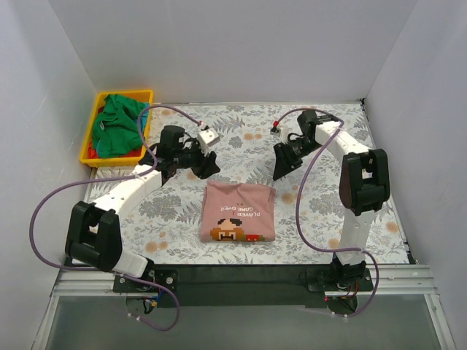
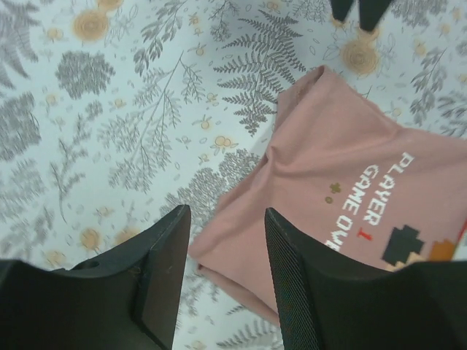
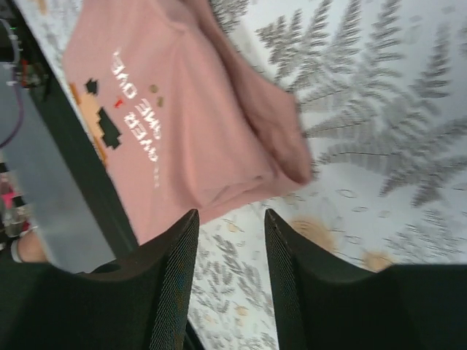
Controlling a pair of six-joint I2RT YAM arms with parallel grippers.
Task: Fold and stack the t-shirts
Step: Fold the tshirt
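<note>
Plainly, both end effectors [image 2: 224, 219] [image 3: 230, 215] half-open, empty

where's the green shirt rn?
Top view, far left: the green shirt lies in the yellow bin in the back-left corner, left of the left gripper.

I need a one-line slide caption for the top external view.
Folded pink t-shirt on floral cover, left gripper and right gripper open near it; green t-shirt in yellow bin.

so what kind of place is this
Probably a robot test cell: plain white walls box in a floral-covered table, a left arm and right arm are bolted at its near edge, a yellow bin holds crumpled shirts.
</note>
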